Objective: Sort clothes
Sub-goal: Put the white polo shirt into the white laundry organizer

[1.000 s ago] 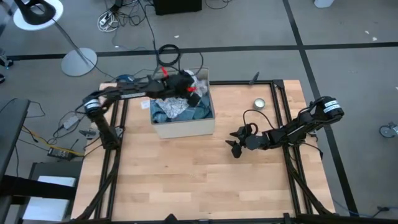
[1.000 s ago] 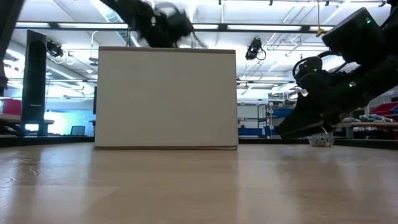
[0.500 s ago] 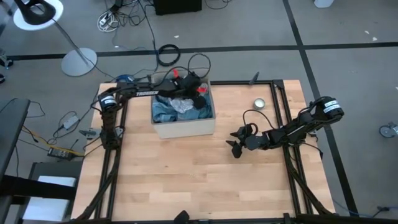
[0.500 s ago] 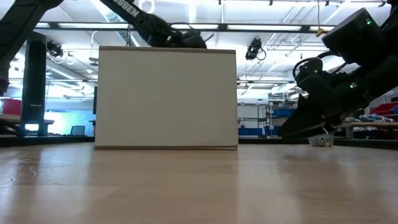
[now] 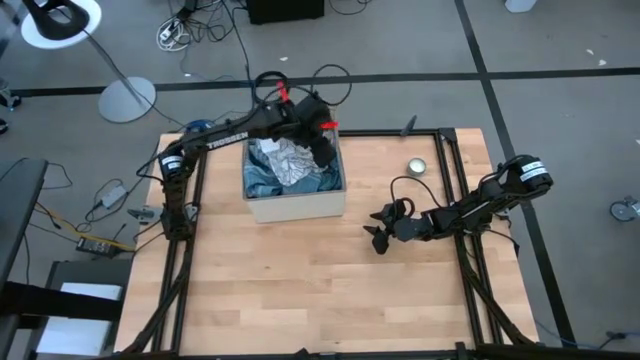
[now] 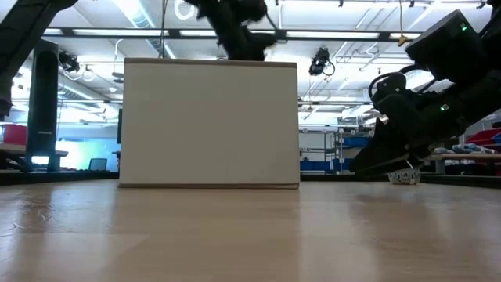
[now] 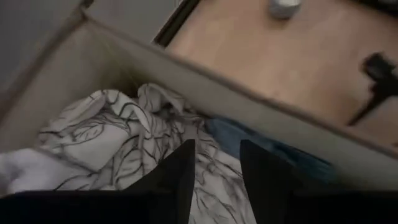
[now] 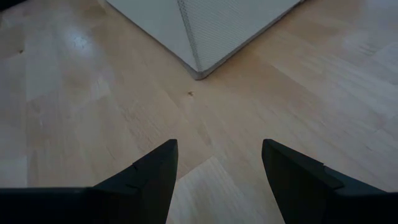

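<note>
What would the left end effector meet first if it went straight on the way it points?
Probably the white-grey patterned garment in the box; the open left end effector points into it, though depth is unclear.

A pale box point(image 5: 296, 206) stands on the wooden table point(image 5: 300, 290), a small round tin point(image 5: 417, 166) well apart.

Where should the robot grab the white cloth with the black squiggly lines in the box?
Probably the raised, crumpled fold on top of the white patterned cloth, coming straight down from above. It lies uppermost on the pile, and the box walls block any sideways approach. The left gripper hangs open right over it, so a short drop and pinch should do. The right gripper waits open over the table.
</note>
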You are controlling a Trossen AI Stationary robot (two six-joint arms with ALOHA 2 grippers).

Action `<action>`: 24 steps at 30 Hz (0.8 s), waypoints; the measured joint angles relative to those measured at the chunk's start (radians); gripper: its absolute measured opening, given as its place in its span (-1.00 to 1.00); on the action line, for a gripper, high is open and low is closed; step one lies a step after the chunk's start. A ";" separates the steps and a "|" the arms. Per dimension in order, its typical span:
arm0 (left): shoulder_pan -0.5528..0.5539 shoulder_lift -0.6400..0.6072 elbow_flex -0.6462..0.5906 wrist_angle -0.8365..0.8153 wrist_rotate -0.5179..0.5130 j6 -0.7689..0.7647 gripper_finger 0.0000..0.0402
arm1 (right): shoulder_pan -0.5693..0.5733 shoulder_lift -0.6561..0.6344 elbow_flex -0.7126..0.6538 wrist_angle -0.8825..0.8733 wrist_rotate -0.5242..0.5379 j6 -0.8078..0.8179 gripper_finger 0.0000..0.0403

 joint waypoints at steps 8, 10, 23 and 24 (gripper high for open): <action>-0.022 -0.153 0.098 -0.195 -0.053 0.002 -0.35 | 0.000 0.000 0.000 0.003 0.000 0.000 0.17; -0.023 -0.204 0.098 -0.262 -0.086 -0.023 -0.35 | 0.000 0.000 0.000 0.002 0.000 0.000 0.17; -0.002 -0.329 -0.284 -0.260 -0.274 -0.133 -0.35 | 0.000 0.000 0.000 0.005 0.000 0.010 0.17; 0.004 -0.329 -0.341 -0.208 -0.261 -0.134 -0.35 | 0.000 0.000 0.000 0.006 0.000 0.010 0.17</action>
